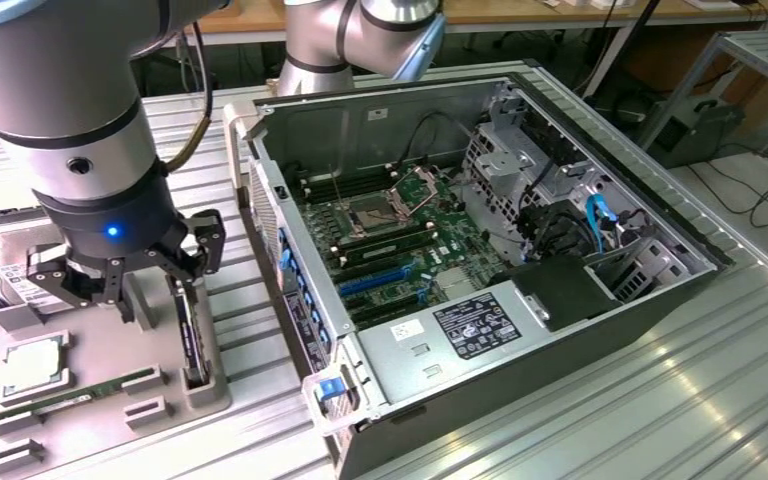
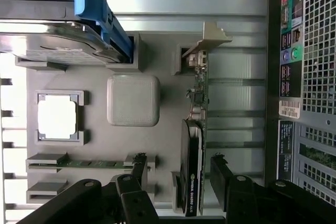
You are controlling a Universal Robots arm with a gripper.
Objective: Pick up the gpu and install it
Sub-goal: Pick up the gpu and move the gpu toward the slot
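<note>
Along the tray's edge nearest the computer case (image 1: 344, 125), the gpu (image 2: 192, 174) stood on its long edge in a slot, its silver bracket at one end and its black fan end between the gripper's fingers. The gripper (image 2: 181, 169) hung over that fan end with its fingers spread wide, one on each side of the card and not closed on it. Elsewhere on the grey tray (image 2: 163, 129) lay a memory stick (image 2: 84, 164), a processor chip (image 2: 58, 117) and a hard drive (image 2: 52, 45) with a blue handle, the tray sitting on a slatted metal table (image 1: 704, 400) beside the open case.
</note>
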